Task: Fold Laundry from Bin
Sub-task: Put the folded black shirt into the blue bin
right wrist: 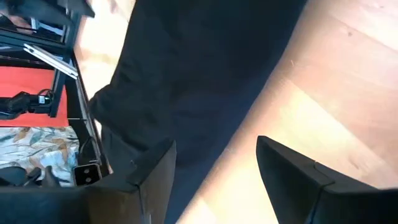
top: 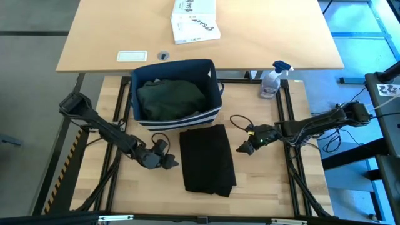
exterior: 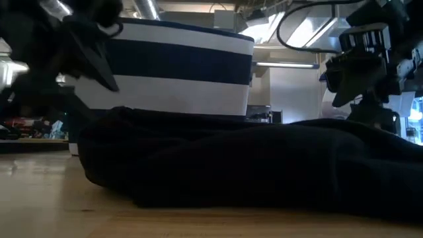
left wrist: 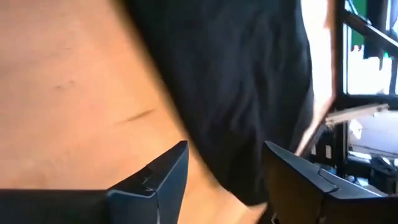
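Observation:
The bin [top: 177, 119], dark navy with white stripes, stands at the table's far middle with a dark green garment [top: 170, 97] of the laundry lying in it. A black garment [top: 207, 159] lies folded into a tall rectangle flat on the table just in front of the bin [exterior: 165, 69]. My left gripper [top: 170, 163] is open, low over the table just left of the black garment's left edge [left wrist: 186, 124]. My right gripper [top: 241, 149] is open just right of its right edge [right wrist: 249, 112]. Neither touches the cloth as far as shows.
A spray bottle [top: 272, 80] stands at the table's far right corner. On the desk beyond the table lie white printed boxes [top: 195, 22] and a white card [top: 132, 56]. Bare wood [top: 275, 181] shows to the left, right and near side of the black garment.

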You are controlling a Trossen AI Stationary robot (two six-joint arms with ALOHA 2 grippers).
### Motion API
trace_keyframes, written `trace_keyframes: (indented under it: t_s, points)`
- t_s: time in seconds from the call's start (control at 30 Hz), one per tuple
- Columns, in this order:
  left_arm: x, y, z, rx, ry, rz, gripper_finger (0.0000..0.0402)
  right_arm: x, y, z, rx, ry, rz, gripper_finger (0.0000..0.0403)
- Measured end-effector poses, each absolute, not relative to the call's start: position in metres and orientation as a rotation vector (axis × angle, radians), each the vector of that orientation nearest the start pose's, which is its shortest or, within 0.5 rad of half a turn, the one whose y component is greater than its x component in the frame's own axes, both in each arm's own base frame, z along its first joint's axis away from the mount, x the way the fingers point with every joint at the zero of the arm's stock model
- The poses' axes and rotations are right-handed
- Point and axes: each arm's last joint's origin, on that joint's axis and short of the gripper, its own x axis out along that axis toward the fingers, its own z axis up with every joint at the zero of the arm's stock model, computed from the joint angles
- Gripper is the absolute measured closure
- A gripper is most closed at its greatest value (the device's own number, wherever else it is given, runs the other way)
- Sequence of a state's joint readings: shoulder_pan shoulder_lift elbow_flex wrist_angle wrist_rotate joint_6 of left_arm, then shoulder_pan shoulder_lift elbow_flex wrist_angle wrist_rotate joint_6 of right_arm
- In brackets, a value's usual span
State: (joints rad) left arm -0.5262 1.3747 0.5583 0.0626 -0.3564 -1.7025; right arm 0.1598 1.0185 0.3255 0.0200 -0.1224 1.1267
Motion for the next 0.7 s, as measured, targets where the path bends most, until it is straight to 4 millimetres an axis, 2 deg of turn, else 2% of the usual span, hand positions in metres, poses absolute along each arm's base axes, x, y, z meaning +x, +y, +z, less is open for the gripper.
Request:
trace_keyframes:
  t_s: [0.13, 0.37, 0.53, 0.7]
  points:
    - [0.221, -0.104, 0.147, -1.309, 0.615, 0.515, 0.0185, 0.187, 0.032, 0.152, 1.055, 0.753, -0.143, 0.018]
    - [0.239, -0.09, 0.129, -1.344, 0.633, 0.55, 0.0153, 0.202, 0.023, 0.136, 1.065, 0.754, -0.168, 0.018]
    - [0.251, -0.086, 0.109, -1.392, 0.648, 0.564, 0.0147, 0.211, 0.014, 0.124, 1.086, 0.775, -0.153, 0.018]
    - [0.254, -0.084, 0.102, -1.423, 0.619, 0.607, 0.0147, 0.216, 0.011, 0.11, 1.111, 0.82, -0.127, 0.018]
